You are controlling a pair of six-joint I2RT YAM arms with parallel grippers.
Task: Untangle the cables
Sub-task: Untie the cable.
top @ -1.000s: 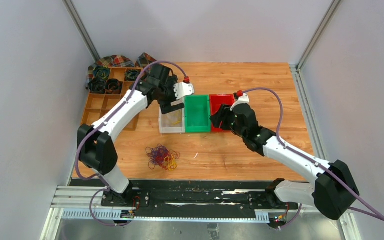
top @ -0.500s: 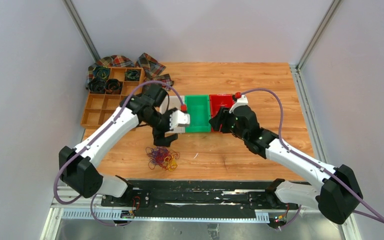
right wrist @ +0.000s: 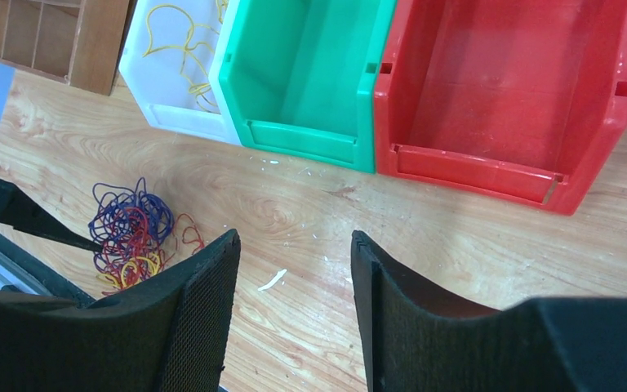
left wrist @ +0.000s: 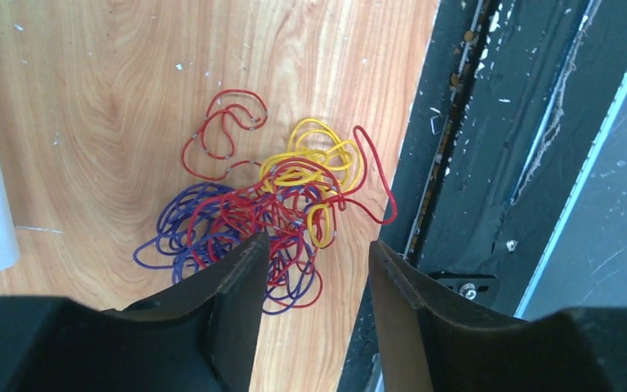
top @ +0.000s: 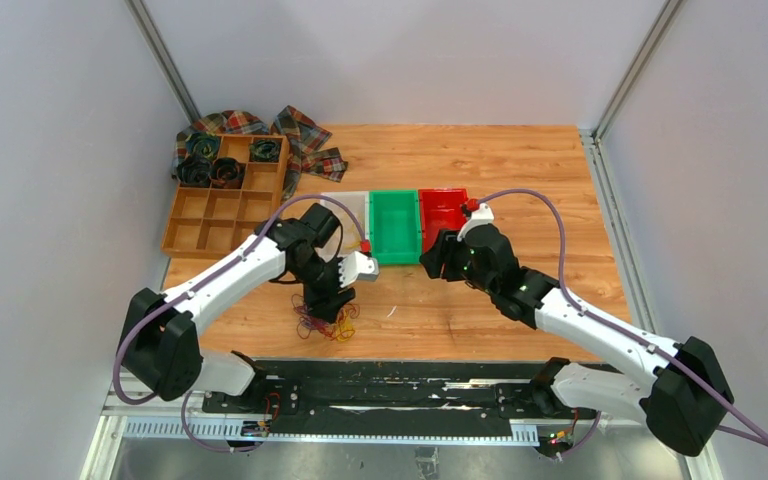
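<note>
The cables (left wrist: 269,216) lie as 1 loose clump of loops on the wooden surface (left wrist: 114,98). In the top view the clump sits at 7 o'clock on the surface, just beside the black rail (left wrist: 473,163) along the near edge and at 6 o'clock from the white bin (right wrist: 175,98).

In the left wrist view the clump is wider than tall. Its long axis runs from 8 o'clock, where the purple loops bunch, to 2 o'clock, where the yellow loops sit, with red strands through the middle. It has no clear head or tail. 1 red loop sticks out toward 11 o'clock, and another bows out toward 3 o'clock as far as the edge of the wood.

The left fingers (left wrist: 229,314) hang right over the clump, pointing down at it. They stand partly apart with nothing clamped between them. The tip at 9 o'clock overlaps purple and red loops, though I cannot tell whether it touches them. 1 yellow loop and a few red strands lie in the gap, and the tip at 3 o'clock is close to the bowed red loop.

The right fingers (right wrist: 204,318) are released and empty. They are over bare wood at 6 o'clock from the green bin (right wrist: 310,82) and red bin (right wrist: 506,98), well apart from the clump.

The 3 bins stand side by side, white, green and red from 9 to 3 o'clock. A yellow wire (right wrist: 181,45) lies in the white one.

At 10 o'clock on the surface is a wooden compartment tray (top: 222,215) with black coiled rolls (top: 210,170) in its far cells. Plaid cloth (top: 300,130) lies behind it.
</note>
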